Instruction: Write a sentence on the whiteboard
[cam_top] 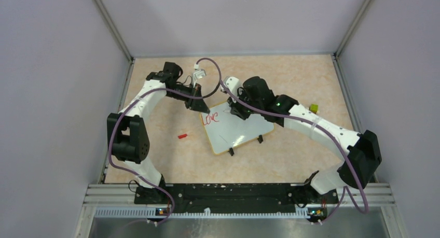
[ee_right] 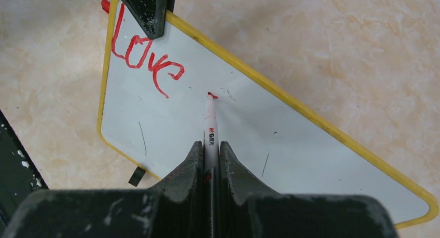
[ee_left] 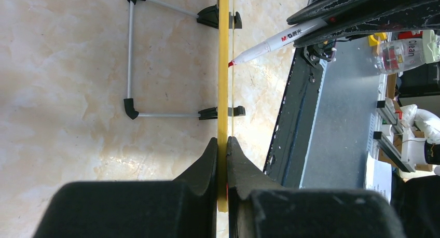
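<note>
Whiteboard (cam_top: 236, 129) on table (cam_top: 290, 82), centre of top view; rim clamped by closed left end effector (ee_left: 222, 144). Marker (ee_right: 209, 121) gripped by right end effector (ee_right: 210, 147), long axis up-frame. Tip at board, just lower right of sentence (ee_right: 148, 61), only "Love" written. Next stroke judged rightward.

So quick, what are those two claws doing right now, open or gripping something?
Left gripper: closed, clamping the whiteboard by its yellow rim.
Right gripper: closed, holding the marker.
</note>
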`<state>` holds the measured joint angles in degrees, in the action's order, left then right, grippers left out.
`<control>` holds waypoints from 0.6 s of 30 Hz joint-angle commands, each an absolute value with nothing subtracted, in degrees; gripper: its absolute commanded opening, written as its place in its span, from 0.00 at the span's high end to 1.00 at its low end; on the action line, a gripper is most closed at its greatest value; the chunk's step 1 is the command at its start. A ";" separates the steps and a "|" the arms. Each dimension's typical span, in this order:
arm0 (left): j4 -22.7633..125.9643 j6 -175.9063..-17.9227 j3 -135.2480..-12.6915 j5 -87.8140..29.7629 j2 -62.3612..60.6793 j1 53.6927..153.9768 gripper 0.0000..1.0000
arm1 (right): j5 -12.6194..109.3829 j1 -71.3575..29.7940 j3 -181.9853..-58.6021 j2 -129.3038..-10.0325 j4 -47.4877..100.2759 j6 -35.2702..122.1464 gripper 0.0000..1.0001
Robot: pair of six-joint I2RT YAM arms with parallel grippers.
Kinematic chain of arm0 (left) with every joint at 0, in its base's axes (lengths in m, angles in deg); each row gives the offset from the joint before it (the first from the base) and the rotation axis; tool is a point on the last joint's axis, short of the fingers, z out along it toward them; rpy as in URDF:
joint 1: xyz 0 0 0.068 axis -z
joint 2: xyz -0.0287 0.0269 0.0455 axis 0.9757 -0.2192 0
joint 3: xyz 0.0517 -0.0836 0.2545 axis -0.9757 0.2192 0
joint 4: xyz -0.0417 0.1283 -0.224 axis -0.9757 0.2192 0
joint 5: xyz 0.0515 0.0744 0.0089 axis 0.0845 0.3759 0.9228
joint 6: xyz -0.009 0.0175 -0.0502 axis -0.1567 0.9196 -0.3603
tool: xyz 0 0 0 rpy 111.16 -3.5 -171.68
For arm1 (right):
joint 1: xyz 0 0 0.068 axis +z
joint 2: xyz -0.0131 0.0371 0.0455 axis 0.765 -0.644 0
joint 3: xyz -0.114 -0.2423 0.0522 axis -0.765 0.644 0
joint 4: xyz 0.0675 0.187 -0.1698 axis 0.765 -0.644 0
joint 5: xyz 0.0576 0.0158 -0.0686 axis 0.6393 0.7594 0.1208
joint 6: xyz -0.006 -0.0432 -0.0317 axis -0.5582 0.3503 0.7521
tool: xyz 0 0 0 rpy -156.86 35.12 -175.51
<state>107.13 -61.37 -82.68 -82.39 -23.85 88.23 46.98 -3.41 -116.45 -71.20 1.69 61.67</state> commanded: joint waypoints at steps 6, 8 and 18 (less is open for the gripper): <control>106.91 -61.08 -81.52 -80.35 -23.09 89.29 1.00 | 47.75 -2.60 -117.05 -70.71 2.77 62.67 1.00; 106.96 -61.08 -81.49 -80.27 -23.17 89.29 1.00 | 47.73 -2.62 -116.27 -70.16 2.60 62.97 1.00; 106.92 -61.09 -81.47 -80.29 -23.32 89.29 1.00 | 46.60 -2.62 -115.06 -69.16 1.82 63.51 1.00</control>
